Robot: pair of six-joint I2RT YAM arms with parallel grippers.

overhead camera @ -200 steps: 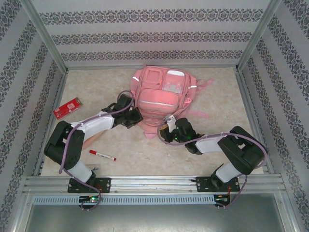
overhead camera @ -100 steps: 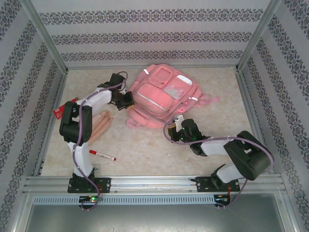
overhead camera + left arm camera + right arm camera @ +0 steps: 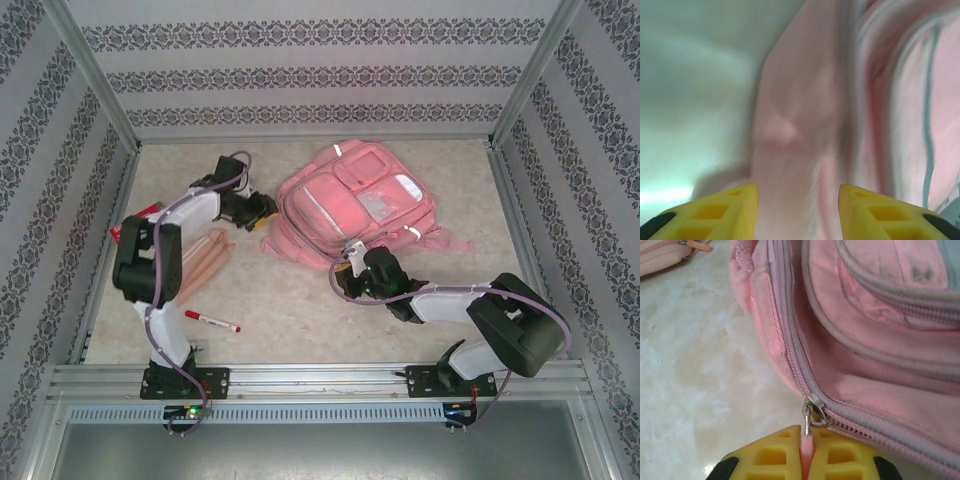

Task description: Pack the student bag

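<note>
Change from the earlier frame: the student bag [image 3: 355,212] has swung further round and now lies more to the right. My left claw [image 3: 262,212] has let go and stands open just beside the bag's left corner. My right claw [image 3: 352,262] stays closed on the zipper pull [image 3: 810,419] at the bag's near edge.

The bag lies flat, front up, toward the far side of the tabletop [image 3: 300,310]. It is pink with pale strips and a clear window pocket.

There is open room in front of the bag. A pen [image 3: 211,321] and a peach pouch [image 3: 205,258] lie to the left.
</note>
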